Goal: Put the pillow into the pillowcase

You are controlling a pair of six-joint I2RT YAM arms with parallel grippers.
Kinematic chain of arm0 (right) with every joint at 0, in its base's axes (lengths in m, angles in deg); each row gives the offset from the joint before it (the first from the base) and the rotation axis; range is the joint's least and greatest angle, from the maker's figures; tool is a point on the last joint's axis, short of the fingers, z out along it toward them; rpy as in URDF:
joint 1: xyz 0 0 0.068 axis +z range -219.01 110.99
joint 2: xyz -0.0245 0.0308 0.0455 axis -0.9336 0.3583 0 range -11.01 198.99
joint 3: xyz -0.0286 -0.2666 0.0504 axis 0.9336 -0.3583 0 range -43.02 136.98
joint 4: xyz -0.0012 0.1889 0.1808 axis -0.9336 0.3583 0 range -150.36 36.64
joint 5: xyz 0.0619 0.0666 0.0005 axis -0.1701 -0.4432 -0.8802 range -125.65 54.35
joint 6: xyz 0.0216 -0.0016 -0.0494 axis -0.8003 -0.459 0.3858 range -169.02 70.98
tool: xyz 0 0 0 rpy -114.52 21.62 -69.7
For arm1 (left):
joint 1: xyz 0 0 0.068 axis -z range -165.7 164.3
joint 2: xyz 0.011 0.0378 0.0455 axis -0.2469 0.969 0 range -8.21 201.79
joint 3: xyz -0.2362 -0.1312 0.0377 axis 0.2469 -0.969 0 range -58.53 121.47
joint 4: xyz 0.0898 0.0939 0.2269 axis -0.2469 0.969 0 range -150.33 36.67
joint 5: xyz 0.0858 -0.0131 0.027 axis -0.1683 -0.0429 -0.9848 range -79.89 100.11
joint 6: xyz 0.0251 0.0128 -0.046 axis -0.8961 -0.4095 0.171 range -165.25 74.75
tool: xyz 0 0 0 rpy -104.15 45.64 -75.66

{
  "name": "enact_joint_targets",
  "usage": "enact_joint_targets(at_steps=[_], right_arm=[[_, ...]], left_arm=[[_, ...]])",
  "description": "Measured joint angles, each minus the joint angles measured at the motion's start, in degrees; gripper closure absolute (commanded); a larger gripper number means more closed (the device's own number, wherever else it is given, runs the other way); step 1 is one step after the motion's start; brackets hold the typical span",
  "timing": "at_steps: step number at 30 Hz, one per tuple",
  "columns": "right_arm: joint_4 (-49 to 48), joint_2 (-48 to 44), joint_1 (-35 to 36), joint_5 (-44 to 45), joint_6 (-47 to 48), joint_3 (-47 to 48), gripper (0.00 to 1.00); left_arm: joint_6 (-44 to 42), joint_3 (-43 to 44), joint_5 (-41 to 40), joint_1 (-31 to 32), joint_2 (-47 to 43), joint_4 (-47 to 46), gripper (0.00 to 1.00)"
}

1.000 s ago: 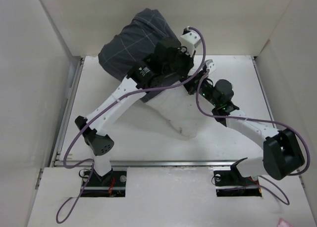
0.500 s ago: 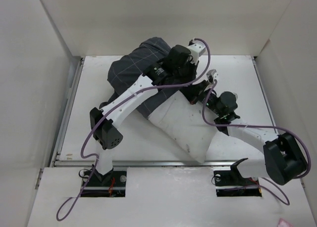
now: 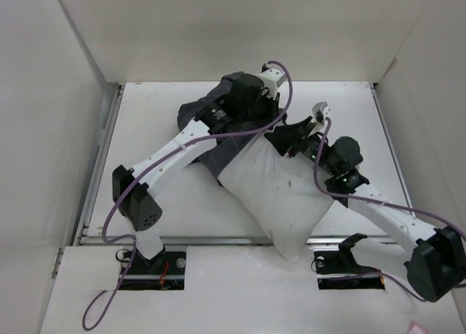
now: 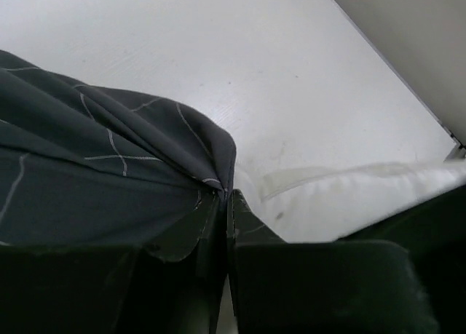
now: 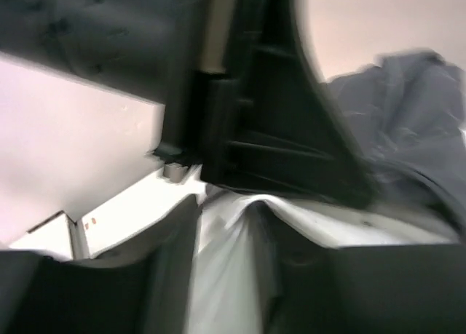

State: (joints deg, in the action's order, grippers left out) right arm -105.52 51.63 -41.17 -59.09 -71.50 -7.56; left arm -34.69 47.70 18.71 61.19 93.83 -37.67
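The top camera looks steeply down from above and behind the arm bases, far enough off to take in the whole table (image 3: 145, 181) and both arms. The left wrist camera sits just behind the left gripper (image 4: 224, 203), low and very near the pillowcase (image 4: 87, 167) and pillow (image 4: 349, 196). The right wrist camera, blurred, peers past the right gripper (image 5: 226, 210) at close range. All three views share pillow and pillowcase.

Left arm (image 3: 164, 156) and right arm (image 3: 386, 210): white link shells, black round joint housings, each trailed by a looping purple cable (image 3: 104, 221) from bases (image 3: 149, 260) at bottom of frame. White camera block (image 3: 272, 78) on each wrist, upper centre. Left gripper (image 4: 224, 203) has matte black, flat-faced fingers (image 4: 313, 290).
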Motion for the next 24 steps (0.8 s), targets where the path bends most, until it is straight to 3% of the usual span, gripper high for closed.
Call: enact_joint_targets(at_steps=[1,4,7,16,24], right_arm=[[5.0,-0.9,0.4,1.2,0.3,1.8,0.43],[19.0,-2.3,0.9,5.5,1.1,7.1,0.29],[30.0,-4.7,0.7,9.9,2.5,9.9,0.0],[50.7,-16.0,0.5,25.2,8.5,11.0,0.0],[52.7,-4.2,0.0,23.8,12.5,12.4,0.0]], left_arm=[[0.0,-2.1,-0.8,-0.1,-1.6,-0.9,1.0],[0.0,-7.2,-2.0,-0.6,-4.7,-2.5,1.0],[0.1,-9.4,-1.7,-0.9,-4.7,-4.1,1.0],[-0.3,-9.8,-1.2,-1.1,-0.7,-3.7,1.0],[-1.0,-11.9,-2.9,-1.3,-6.9,-3.7,1.0]])
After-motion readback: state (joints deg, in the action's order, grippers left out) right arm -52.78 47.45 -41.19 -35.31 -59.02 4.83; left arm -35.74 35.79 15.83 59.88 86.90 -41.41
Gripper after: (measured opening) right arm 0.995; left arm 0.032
